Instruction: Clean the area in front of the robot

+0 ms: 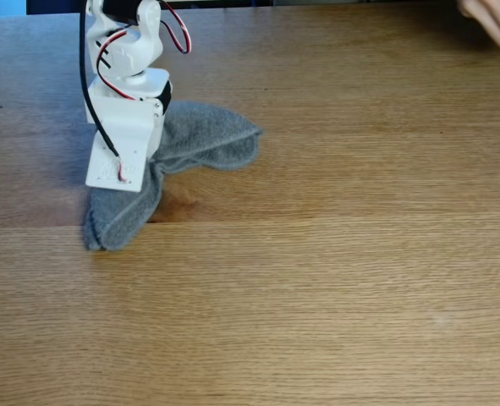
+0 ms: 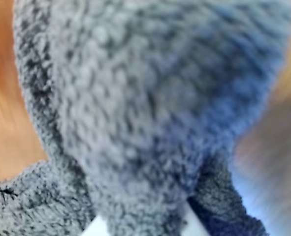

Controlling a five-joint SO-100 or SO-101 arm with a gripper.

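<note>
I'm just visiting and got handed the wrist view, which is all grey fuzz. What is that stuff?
Observer: A grey cloth lying on the wooden tabletop, bunched under the white arm.
Operator: Is it spread flat?
Observer: No, one lobe trails right, another points toward the camera in the fixed view.
Operator: Anyone nearby?
Observer: A person's hand shows at the top right corner, well apart from the cloth.

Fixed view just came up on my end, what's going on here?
The white arm is bent down onto a grey terry cloth lying rumpled on the oak tabletop, apparently to wipe it. The wrist view shows the cloth bunched close to the lens. Whether the fingers are closed on it can't be told. A hand rests at the far corner.
</note>
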